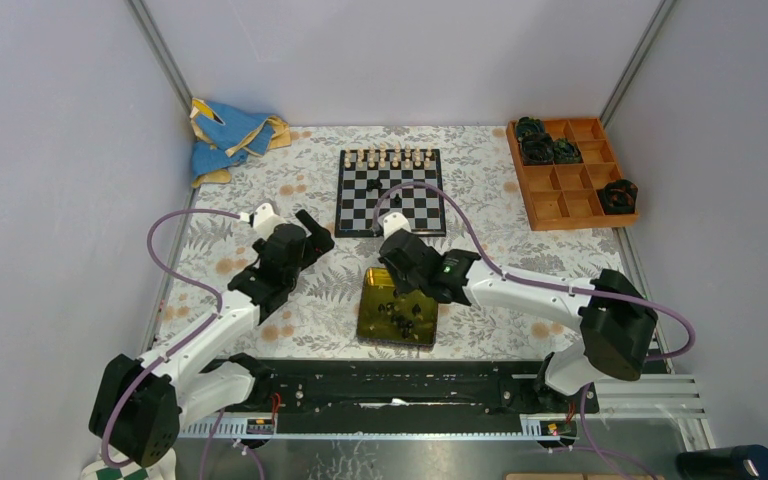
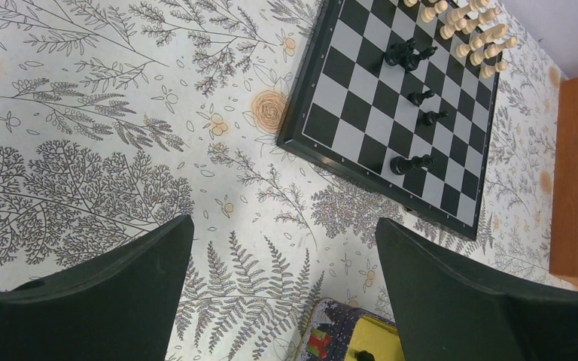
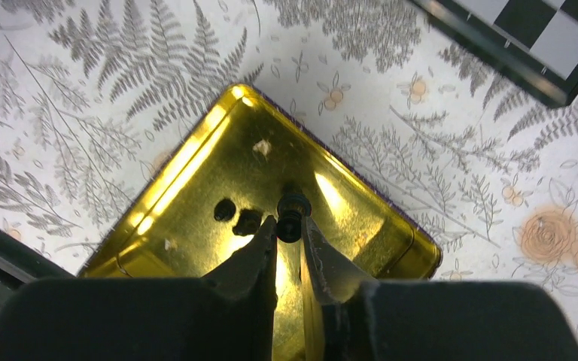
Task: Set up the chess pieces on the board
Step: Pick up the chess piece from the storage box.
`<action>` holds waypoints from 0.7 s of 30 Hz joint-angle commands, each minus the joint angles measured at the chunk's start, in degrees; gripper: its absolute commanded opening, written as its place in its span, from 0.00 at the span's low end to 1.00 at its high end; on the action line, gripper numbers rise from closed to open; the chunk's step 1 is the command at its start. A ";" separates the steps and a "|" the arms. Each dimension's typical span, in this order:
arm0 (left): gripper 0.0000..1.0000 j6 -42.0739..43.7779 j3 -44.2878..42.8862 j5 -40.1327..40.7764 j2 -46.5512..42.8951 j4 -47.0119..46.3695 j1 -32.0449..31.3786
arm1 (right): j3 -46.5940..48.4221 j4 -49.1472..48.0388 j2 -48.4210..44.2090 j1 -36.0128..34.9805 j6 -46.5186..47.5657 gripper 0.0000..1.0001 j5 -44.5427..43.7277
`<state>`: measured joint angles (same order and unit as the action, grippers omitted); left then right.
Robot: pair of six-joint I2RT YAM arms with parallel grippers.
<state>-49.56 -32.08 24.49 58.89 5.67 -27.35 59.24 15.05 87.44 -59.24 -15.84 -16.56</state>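
Floral tablecloth (image 3: 83, 90) underneath, a tiny black chess piece (image 3: 293, 204) hangs above the square yellow metal tin (image 3: 196, 150), long axis running along the right gripper (image 3: 289, 228), which pinches it. The left gripper (image 2: 282, 222) gapes wide near the black-and-white chessboard (image 2: 361, 128).

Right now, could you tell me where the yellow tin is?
In the top view, the yellow tin lies centre-front, just nearer than the chessboard, with the right gripper raised above its back edge.
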 commanded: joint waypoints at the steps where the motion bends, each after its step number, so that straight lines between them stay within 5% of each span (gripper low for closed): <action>1: 0.99 -0.44 0.43 0.95 -1.38 -1.72 -0.38 | 4.84 0.51 1.37 -0.57 1.78 0.00 -2.94; 21: 0.99 -0.36 0.76 0.87 -2.38 -1.73 -0.77 | 16.18 0.05 10.17 7.25 6.11 0.00 -2.47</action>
<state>-49.58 -32.05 24.47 57.28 5.69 -27.46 71.79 16.03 96.18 -54.46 -11.16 -19.97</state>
